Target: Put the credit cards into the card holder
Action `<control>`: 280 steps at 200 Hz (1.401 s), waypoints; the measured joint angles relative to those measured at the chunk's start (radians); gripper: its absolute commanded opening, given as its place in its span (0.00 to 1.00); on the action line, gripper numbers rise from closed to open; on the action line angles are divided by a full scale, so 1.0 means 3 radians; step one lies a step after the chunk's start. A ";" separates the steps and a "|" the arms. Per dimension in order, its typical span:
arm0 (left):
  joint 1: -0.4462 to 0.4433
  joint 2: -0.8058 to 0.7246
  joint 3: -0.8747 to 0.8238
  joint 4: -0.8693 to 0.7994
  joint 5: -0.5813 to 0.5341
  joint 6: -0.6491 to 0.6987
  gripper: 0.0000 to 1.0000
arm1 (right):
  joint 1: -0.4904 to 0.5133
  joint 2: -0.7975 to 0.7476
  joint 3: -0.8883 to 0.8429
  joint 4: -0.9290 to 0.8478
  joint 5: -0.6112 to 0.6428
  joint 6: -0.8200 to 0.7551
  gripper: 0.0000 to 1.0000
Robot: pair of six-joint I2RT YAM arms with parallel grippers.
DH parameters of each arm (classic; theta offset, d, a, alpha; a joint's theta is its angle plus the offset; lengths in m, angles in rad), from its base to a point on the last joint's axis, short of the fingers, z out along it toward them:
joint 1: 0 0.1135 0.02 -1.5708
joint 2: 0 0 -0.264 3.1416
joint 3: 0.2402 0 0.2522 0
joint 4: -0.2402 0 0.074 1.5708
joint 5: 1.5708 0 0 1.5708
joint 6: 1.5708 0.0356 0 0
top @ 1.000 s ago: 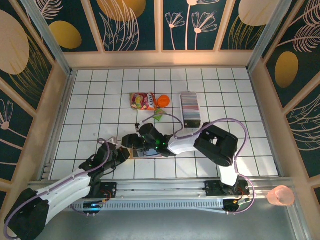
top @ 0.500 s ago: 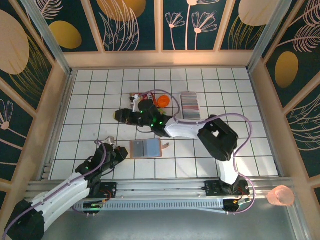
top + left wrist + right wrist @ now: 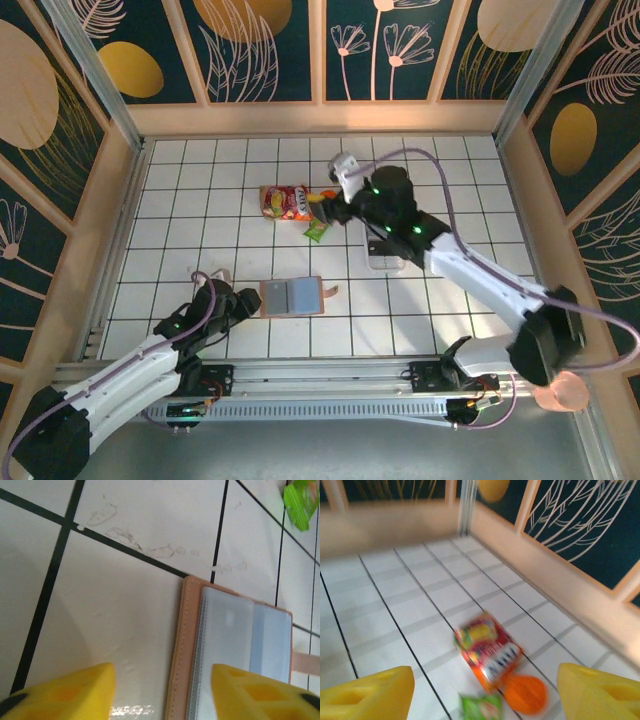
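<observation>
The salmon-pink card holder (image 3: 293, 297) lies open on the white tiles, its grey pockets facing up. My left gripper (image 3: 246, 300) stands open at its left edge. In the left wrist view the holder (image 3: 235, 645) has its stitched left border between my yellow fingertips (image 3: 60, 692), and the left gripper (image 3: 160, 695) holds nothing. My right gripper (image 3: 338, 190) hovers high at the back, open and empty, beside the snack packets. The right gripper (image 3: 482, 700) looks down on them. The credit cards are hidden under the right arm.
A red snack packet (image 3: 285, 202) (image 3: 487, 650), an orange round thing (image 3: 525, 694) and a green packet (image 3: 317, 231) (image 3: 480, 707) lie at the back centre. The near end of a long white tray (image 3: 383, 262) shows below the right arm. Wooden walls surround the tiled floor.
The right arm rose from the card holder and swung back and right over the tray, its jaws spreading wider. The left gripper went from shut to open at the holder's left edge.
</observation>
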 measured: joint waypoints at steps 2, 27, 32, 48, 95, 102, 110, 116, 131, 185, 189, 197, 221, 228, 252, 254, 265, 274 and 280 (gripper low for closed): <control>0.0000 0.0004 0.0005 0.0000 -0.0006 -0.0004 0.59 | -0.0017 -0.0014 -0.0003 -0.0065 0.0004 -0.0100 0.77; 0.0000 0.0010 0.0027 0.0024 -0.0020 0.0018 0.62 | -0.0385 0.0009 -0.0020 -0.0743 0.0134 -0.1209 0.77; 0.0000 0.0009 0.0027 0.0025 -0.0020 0.0019 0.63 | -0.0450 0.0031 -0.0043 -0.0828 0.0178 -0.1369 0.78; 0.0000 -0.0011 0.0032 0.0024 -0.0023 0.0019 0.64 | -0.0666 0.0100 -0.0191 -0.0966 0.0333 -0.1902 0.82; 0.0000 -0.0121 0.0033 0.0027 -0.0018 0.0045 0.67 | -0.0862 0.0408 -0.0415 -0.0970 0.0464 -0.2729 0.83; 0.0000 -0.0127 0.0033 0.0027 -0.0017 0.0045 0.67 | -0.0861 0.0469 -0.0415 -0.0954 0.0472 -0.2820 0.83; 0.0000 -0.0130 0.0033 0.0027 -0.0017 0.0046 0.67 | -0.0861 0.0534 -0.0415 -0.0932 0.0495 -0.2898 0.84; 0.0000 -0.0132 0.0033 0.0027 -0.0017 0.0047 0.67 | -0.0861 0.0582 -0.0415 -0.0909 0.0516 -0.2955 0.83; 0.0000 -0.0139 0.0033 0.0031 -0.0015 0.0056 0.67 | -0.0860 0.0704 -0.0416 -0.0839 0.0553 -0.3067 0.84; 0.0000 -0.0175 0.0011 0.0093 -0.0001 0.0058 0.68 | -0.0839 0.0952 -0.0417 -0.0607 0.0722 -0.3246 0.84; 0.0000 -0.0175 0.0009 0.0093 -0.0001 0.0058 0.68 | -0.0833 0.0963 -0.0417 -0.0608 0.0729 -0.3259 0.84; 0.0000 -0.0177 0.0003 0.0097 0.0000 0.0066 0.67 | -0.0818 0.0978 -0.0417 -0.0608 0.0743 -0.3287 0.84; 0.0000 -0.0177 -0.0014 0.0117 0.0011 0.0069 0.67 | -0.0764 0.1045 -0.0417 -0.0591 0.0781 -0.3305 0.84; 0.0000 -0.0177 -0.0017 0.0120 0.0011 0.0067 0.67 | -0.0750 0.1067 -0.0417 -0.0586 0.0786 -0.3306 0.84; 0.0000 -0.0178 -0.0027 0.0141 0.0015 0.0069 0.67 | -0.0717 0.1160 -0.0417 -0.0579 0.0793 -0.3306 0.83; 0.0000 -0.0178 -0.0028 0.0141 0.0017 0.0067 0.66 | -0.0717 0.1170 -0.0416 -0.0573 0.0796 -0.3306 0.83; 0.0000 -0.0178 -0.0036 0.0141 0.0020 0.0067 0.66 | -0.0711 0.1209 -0.0416 -0.0554 0.0806 -0.3305 0.82; 0.0000 -0.0178 -0.0038 0.0141 0.0022 0.0067 0.66 | -0.0702 0.1231 -0.0416 -0.0548 0.0813 -0.3305 0.82; 0.0000 -0.0178 -0.0038 0.0141 0.0022 0.0067 0.65 | -0.0699 0.1236 -0.0416 -0.0548 0.0818 -0.3306 0.81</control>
